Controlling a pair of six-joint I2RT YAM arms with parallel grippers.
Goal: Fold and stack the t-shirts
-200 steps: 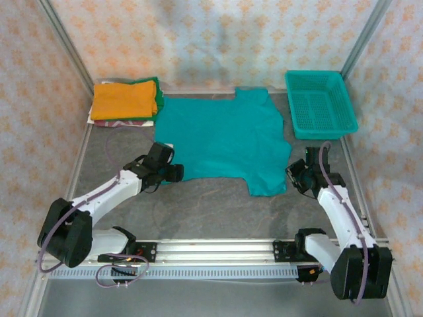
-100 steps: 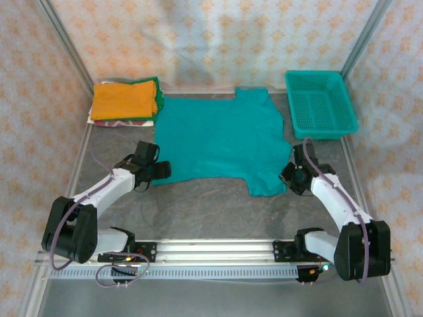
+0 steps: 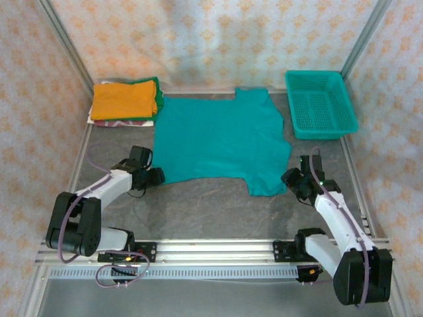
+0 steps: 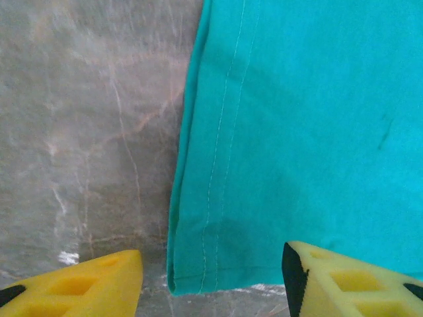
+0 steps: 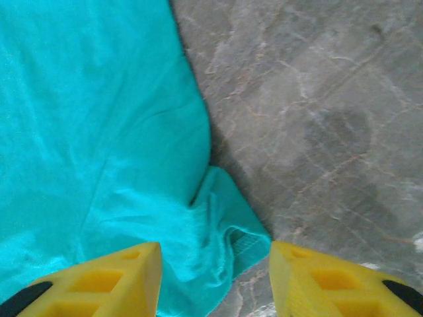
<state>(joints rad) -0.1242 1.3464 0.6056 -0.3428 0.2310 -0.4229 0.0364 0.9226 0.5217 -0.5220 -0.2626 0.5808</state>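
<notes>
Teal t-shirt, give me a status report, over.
Left claw open over the hem corner. Right claw open over a bunched shirt edge. Teal t-shirt spread flat, unfolded, beside the folded stack. Nothing lying on it.

Teal t-shirt lies spread flat mid-table. Folded orange shirt sits atop green shirt and patterned shirt, far-left corner.

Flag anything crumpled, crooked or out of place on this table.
One thing: the teal t-shirt lies mostly flat, but its near-right corner is bunched and folded over on itself, beside the right gripper. The hem lies straight. The folded stack and basket look orderly.
</notes>
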